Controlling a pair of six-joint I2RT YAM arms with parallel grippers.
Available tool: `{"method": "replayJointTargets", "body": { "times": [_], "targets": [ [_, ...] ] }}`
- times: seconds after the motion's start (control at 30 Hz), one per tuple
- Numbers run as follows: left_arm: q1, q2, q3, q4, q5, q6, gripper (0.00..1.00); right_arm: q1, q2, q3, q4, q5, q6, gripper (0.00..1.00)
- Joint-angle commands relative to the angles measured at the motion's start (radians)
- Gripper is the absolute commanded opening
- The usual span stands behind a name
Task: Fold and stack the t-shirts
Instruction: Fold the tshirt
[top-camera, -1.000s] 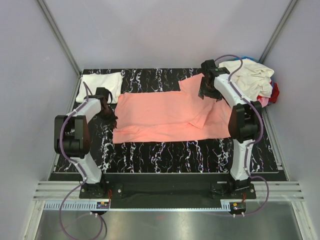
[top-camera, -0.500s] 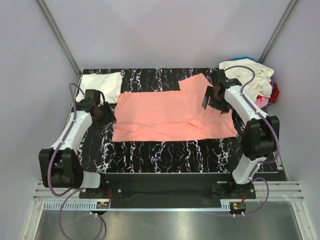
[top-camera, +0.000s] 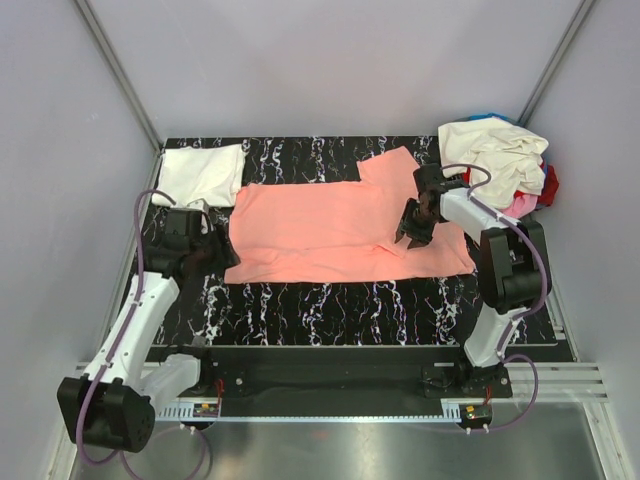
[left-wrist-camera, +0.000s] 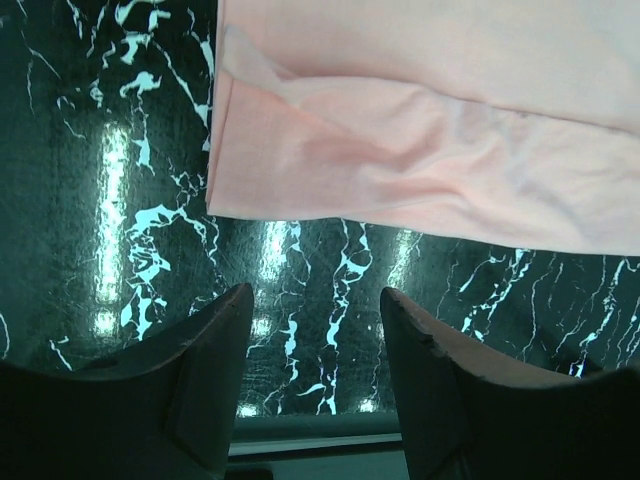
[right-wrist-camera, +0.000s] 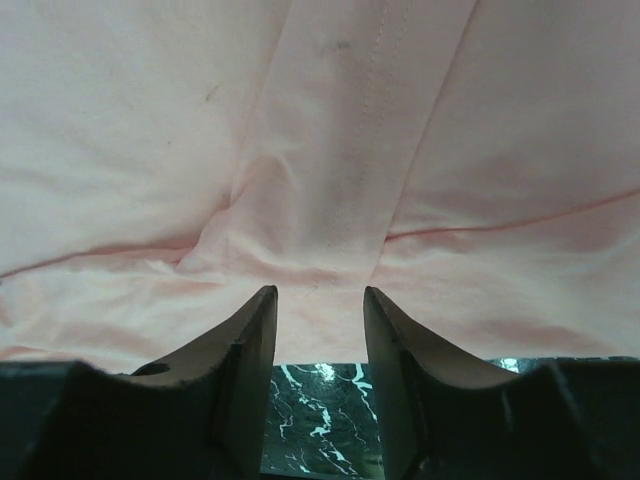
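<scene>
Black marbled tabletop carries a salmon-pink cotton t-shirt; left gripper (jaws apart) hovers beside its corner, right gripper gapes over it.

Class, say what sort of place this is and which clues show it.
Likely a robot lab test cell: plain grey panel walls box in a black marbled tabletop, where a salmon-pink cotton t-shirt lies spread.

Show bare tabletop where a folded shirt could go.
Widest: black marbled table strip between salmon-pink cotton t-shirt and the near edge. Narrower: far edge between folded white t-shirt and the salmon sleeve. Crowded: far-right corner, crumpled shirt heap.
</scene>
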Motion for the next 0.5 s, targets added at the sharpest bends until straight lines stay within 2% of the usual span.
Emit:
{"method": "replayJointTargets", "body": {
  "times": [0.0, 0.1, 0.47],
  "targets": [
    [-0.003, -0.037, -0.004, 0.031, 0.009, 0.033, 0.59, -0.001, 0.02, 0.018, 0.054, -0.016, 0.016, 0.47],
    [-0.003, -0.028, -0.014, 0.054, 0.06, 0.041, 0.58, -0.004, 0.054, 0.043, 0.037, 0.003, -0.003, 0.45],
    [-0.003, -0.008, -0.02, 0.068, 0.083, 0.042, 0.57, -0.033, 0.119, 0.052, 0.054, 0.007, -0.021, 0.42]
  ]
}}
